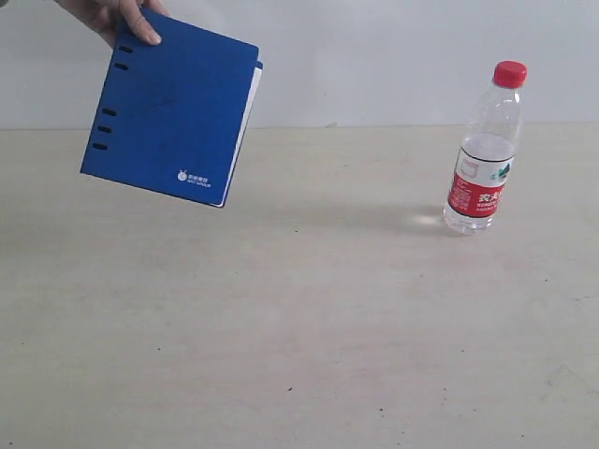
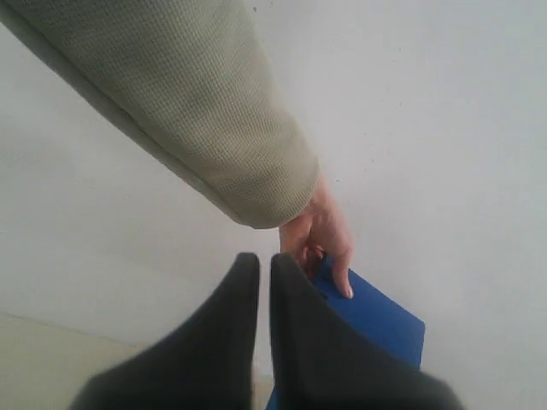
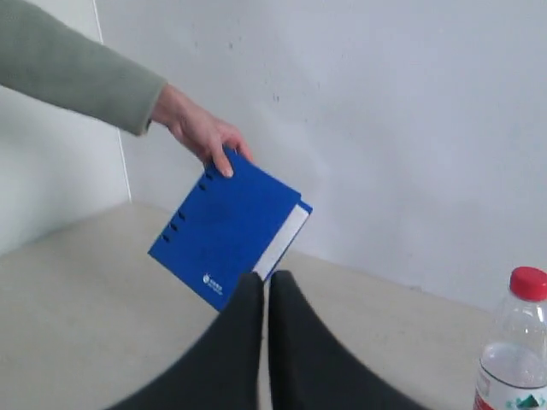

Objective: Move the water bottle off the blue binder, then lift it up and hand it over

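Blue and flat, the binder (image 1: 168, 112) hung in a person's hand (image 1: 108, 14), well apart from the water bottle (image 1: 482, 150) standing on the table (image 1: 299, 327). My left gripper (image 2: 265, 260) and right gripper (image 3: 266, 280) were squeezed together, holding nothing. If I bumped the tall bottle, it could tip and roll.

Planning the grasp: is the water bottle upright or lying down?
Upright: the water bottle stands on its base on the table, red cap uppermost.
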Robot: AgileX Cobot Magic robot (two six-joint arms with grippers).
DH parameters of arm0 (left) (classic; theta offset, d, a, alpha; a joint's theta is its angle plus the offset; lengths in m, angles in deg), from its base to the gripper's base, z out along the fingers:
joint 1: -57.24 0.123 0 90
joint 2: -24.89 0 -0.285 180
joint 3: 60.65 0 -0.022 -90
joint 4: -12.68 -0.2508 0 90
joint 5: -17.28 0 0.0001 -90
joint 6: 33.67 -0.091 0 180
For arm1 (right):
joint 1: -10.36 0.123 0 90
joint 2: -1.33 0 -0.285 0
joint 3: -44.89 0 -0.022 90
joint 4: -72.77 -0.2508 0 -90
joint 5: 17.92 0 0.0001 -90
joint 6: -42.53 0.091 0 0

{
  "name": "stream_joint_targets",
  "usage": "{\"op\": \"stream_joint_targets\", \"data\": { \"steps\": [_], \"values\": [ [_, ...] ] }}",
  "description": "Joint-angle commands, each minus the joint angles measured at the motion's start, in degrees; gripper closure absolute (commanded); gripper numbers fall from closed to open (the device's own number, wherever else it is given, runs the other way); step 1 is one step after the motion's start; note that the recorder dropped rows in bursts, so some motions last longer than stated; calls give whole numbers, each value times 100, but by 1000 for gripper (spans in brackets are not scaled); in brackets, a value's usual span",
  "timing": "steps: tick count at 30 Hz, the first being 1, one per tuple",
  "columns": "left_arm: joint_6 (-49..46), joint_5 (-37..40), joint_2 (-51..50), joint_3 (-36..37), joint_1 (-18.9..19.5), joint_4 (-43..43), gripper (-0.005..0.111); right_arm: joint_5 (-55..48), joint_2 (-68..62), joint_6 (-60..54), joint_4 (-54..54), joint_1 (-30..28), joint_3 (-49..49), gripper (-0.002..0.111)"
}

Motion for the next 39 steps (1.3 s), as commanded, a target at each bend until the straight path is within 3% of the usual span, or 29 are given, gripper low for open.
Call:
{"op": "stream_joint_targets", "data": {
  "steps": [1,7,13,15,39],
  "values": [
    [372,81,608,324,23,85,102,261,1123,232,30,-8,-559,109],
    [362,650,803,560,-106,85,102,518,1292,375,129,-10,-1233,109],
    [-19,119,776,790,-1040,85,102,1735,1292,287,239,-10,-2085,109],
    [-19,183,776,790,-1153,85,102,1896,1292,289,251,-10,-2242,109],
    [-55,324,776,793,-1153,85,102,1848,1292,289,251,-10,-2244,109]
  ]
}}
